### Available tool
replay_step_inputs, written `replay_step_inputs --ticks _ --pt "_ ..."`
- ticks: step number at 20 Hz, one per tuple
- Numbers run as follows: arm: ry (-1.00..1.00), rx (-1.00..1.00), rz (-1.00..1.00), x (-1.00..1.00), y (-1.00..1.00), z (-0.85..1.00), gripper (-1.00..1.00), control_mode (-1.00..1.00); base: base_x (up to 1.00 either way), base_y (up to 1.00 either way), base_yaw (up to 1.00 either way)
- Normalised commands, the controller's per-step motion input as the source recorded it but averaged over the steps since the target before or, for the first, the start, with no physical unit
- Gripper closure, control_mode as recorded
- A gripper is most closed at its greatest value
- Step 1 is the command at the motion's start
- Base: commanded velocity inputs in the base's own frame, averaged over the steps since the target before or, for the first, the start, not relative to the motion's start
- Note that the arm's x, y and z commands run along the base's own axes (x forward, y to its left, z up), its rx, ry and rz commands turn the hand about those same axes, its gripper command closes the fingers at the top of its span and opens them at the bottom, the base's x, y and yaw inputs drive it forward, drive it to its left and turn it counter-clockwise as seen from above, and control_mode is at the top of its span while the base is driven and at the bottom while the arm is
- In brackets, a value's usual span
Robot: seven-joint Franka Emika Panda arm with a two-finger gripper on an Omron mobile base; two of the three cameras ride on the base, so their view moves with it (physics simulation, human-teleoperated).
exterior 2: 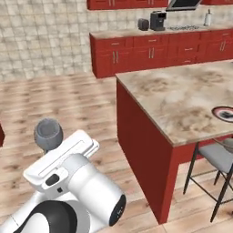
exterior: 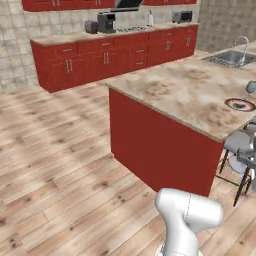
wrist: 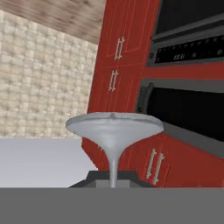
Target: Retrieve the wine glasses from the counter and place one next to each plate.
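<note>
**Wine glass carried at the gripper, beside the island**

Wine glass [wrist: 114, 131], grey-blue and translucent, sits directly ahead of the hand camera: its round foot spreads wide across the hand view and its thin stem runs down between the finger tips of the gripper [wrist: 113, 180]. The jaws are drawn almost fully together on the stem, so the glass is held and lifted clear of any surface. In the right base view the rounded bowl [exterior 2: 48, 133] projects beyond the white hand, over the wooden floor [exterior 2: 54, 100] and well to the left of the island [exterior 2: 182, 100].

The island, a marbled top on a red body, bears a plate [exterior: 240, 104] with a dark-patterned centre near its right-hand edge; the same plate [exterior 2: 224, 113] appears at the frame edge of the right base view. A second grey-blue glass [exterior: 251, 87] stands just behind that plate, close to the picture's edge. A sink [exterior: 231, 57] with a tap is set into the far end of the island. A stool [exterior 2: 217, 159] with a grey seat stands against its near side.

Beyond the island, the counter [exterior: 90, 36] over red cabinets carries a dark coffee machine [exterior: 106, 22].
</note>
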Motion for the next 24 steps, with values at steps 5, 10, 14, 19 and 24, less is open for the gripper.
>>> replay_step_inputs --ticks 5,10,14,19,24 --pt "0.00 0.00 0.00 0.00 0.00 0.00 1.00 1.00 -0.72 -0.86 0.74" --pt "0.00 0.00 0.00 0.00 0.00 0.00 1.00 1.00 -0.70 -0.95 0.71" --pt "0.00 0.00 0.00 0.00 0.00 0.00 1.00 1.00 -0.47 -1.00 0.49" --pt "0.00 0.00 0.00 0.00 0.00 0.00 1.00 1.00 -0.21 -1.00 0.25" --pt "0.00 0.00 0.00 0.00 0.00 0.00 1.00 1.00 -0.43 -1.00 0.10"
